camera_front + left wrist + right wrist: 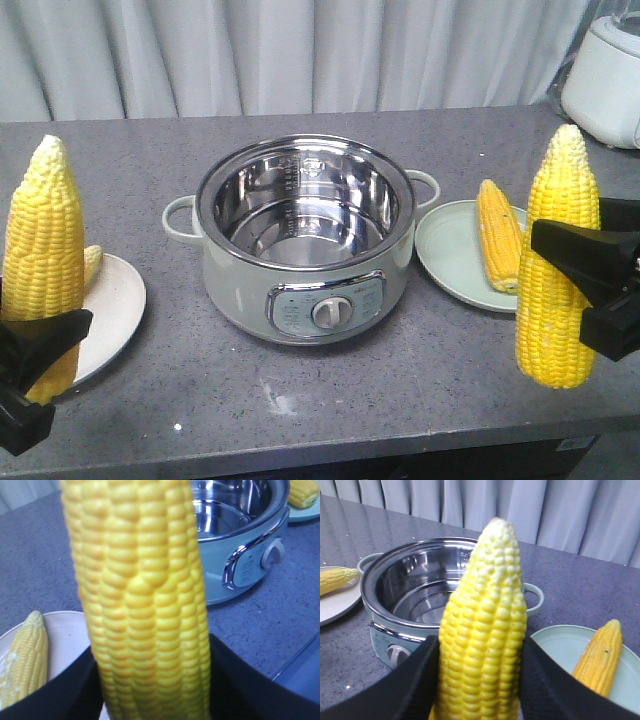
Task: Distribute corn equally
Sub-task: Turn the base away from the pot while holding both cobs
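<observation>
Far left: left gripper is clamped on the lower part of the left-held cob, which stands upright with its pale tip up, in front of the white plate at the counter's left edge. The black fingers press both sides of the cob in the left wrist view. The white-plate cob lies flat on that plate; from the front it is mostly hidden behind the held one, with only an end poking out. Centre: the electric pot sits on the grey counter, lid off, steel inside showing, dial facing front, a handle on each side. Just right of the pot is the green plate, and the green-plate cob lies along it with its tip pointing away. Far right: right gripper is closed around the middle of the right-held cob, upright, tip up, in front of the green plate's right edge. Can't tell if either held cob's base touches the counter. A white appliance is at the back right and a curtain hangs behind.
</observation>
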You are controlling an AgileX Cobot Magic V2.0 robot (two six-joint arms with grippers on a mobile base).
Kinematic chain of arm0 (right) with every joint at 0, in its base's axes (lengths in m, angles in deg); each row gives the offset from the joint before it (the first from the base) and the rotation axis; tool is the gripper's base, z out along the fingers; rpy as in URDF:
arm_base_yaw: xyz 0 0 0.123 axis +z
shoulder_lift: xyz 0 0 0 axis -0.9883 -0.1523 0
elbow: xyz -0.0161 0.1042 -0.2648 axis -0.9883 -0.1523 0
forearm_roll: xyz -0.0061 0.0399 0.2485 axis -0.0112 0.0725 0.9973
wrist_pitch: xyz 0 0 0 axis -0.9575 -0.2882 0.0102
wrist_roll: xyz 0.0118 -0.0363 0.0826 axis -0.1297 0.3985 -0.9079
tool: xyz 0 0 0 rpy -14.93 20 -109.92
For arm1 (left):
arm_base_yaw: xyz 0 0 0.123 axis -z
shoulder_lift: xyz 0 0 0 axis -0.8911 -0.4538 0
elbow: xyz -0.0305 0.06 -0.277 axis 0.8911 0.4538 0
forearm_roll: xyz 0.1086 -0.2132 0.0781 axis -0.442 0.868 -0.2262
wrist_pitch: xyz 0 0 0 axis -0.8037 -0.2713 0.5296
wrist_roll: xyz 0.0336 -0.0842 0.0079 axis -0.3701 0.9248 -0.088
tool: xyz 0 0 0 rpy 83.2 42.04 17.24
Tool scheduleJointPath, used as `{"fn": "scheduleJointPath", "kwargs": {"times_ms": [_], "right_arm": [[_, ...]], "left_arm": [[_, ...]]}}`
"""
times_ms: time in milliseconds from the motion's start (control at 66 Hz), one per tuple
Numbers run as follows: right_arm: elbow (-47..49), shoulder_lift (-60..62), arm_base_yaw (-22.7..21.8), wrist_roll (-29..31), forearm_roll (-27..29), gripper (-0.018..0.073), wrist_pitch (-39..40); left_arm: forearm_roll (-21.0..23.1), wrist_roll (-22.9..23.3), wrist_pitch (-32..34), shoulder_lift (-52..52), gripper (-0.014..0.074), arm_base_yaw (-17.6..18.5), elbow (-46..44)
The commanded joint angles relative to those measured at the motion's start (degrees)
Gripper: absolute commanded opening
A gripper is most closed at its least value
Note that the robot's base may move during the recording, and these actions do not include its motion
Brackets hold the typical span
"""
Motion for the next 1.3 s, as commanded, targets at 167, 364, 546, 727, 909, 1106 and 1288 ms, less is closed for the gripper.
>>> {"fn": "scheduleJointPath", "kwargs": {"times_ms": [167,364,546,727,909,1106,1288], "right_arm": [[1.44,0.23,-0.14,0.12,1.91,0.0194,2.72],[1.44,0.23,-0.14,0.12,1.91,0.0194,2.72],[1.44,0.23,-0.14,0.12,1.91,0.0194,2.72],[1.44,0.23,-0.14,0.12,1.91,0.0194,2.72],[1.44,0.23,-0.14,0.12,1.91,0.0194,2.72],[1.44,0.23,-0.14,0.12,1.91,0.0194,2.72],[1.44,0.23,-0.14,0.12,1.91,0.0194,2.72]], "left_arm": [[-0.07,0.02,3.55,0.22,0.0227,0.26,-1.55],[-0.07,0.02,3.55,0.22,0.0227,0.26,-1.55],[-0.07,0.02,3.55,0.22,0.0227,0.26,-1.55],[-0.07,0.02,3.55,0.22,0.0227,0.26,-1.55],[-0.07,0.02,3.55,0.22,0.0227,0.26,-1.55],[-0.07,0.02,3.55,0.22,0.0227,0.26,-1.55],[-0.07,0.02,3.55,0.22,0.0227,0.26,-1.55]]}}
